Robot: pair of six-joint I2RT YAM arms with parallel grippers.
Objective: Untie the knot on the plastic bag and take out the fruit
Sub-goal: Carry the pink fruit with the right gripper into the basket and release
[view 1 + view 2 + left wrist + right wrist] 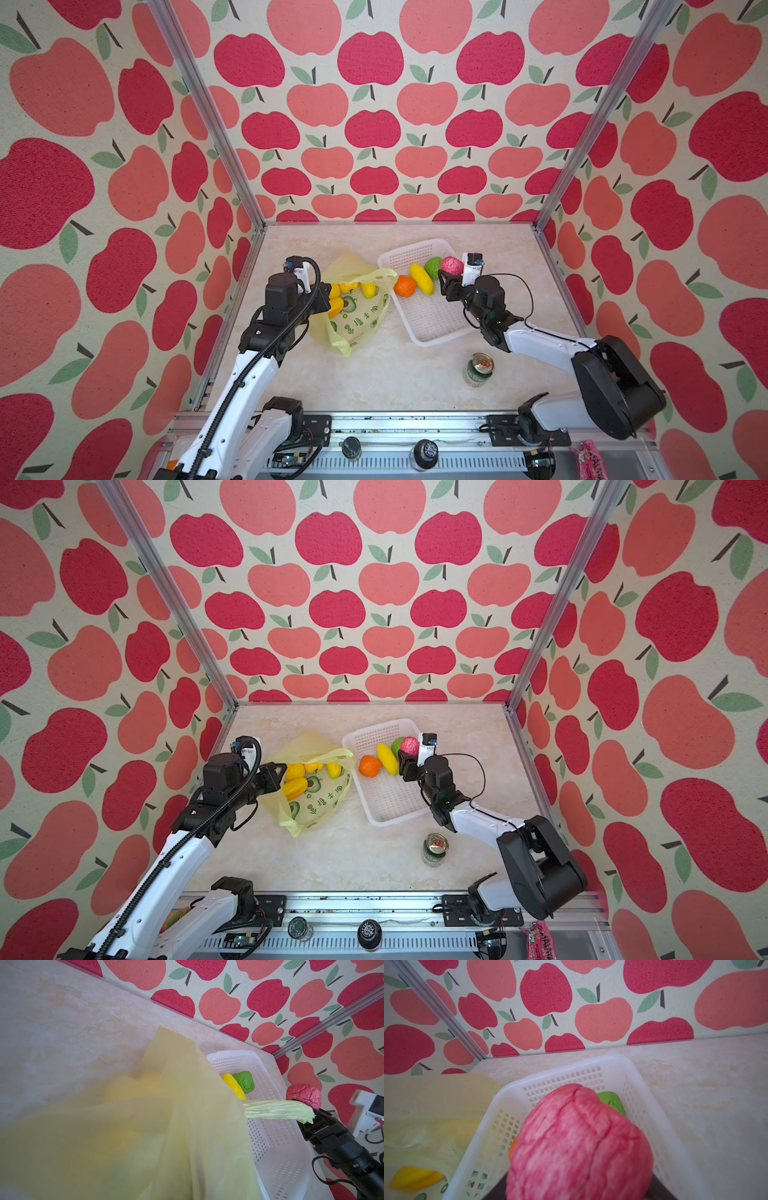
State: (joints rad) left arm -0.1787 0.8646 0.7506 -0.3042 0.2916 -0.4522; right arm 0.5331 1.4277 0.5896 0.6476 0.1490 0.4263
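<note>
right gripper clamped on pink fruit over white basket; lower beside green fruit before spreading fingers. left gripper pinched shut on plastic bag edge, bag beside basket, mouth open.

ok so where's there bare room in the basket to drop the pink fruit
The near half of the white basket is bare mesh, bordered by its near rim and the fruit row. Crowded: the far end, where the orange fruit, yellow fruit and green fruit sit beside the pink fruit in the right gripper.

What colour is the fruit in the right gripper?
Mottled pink-red fruit, clearest in the right wrist view.
</note>
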